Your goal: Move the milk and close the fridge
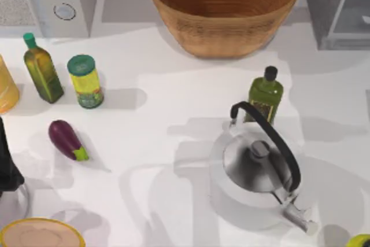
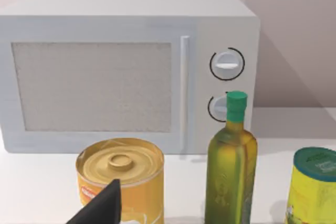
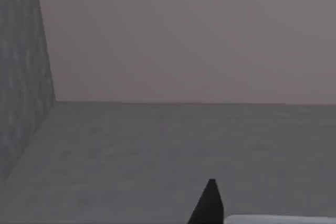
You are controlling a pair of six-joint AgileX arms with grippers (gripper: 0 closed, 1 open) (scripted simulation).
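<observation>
reaching inside fridge [image 1: 338, 10], right gripper [image 3: 210, 203] finger spread unreadable; milk barely seen, so advance slowly, centre carton before clamping.

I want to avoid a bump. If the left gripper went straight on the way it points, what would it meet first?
Probably the yellow can, right ahead of the left gripper's dark fingertip. Beyond it stands the microwave. Depth is unclear, so treat this as likely.
</observation>
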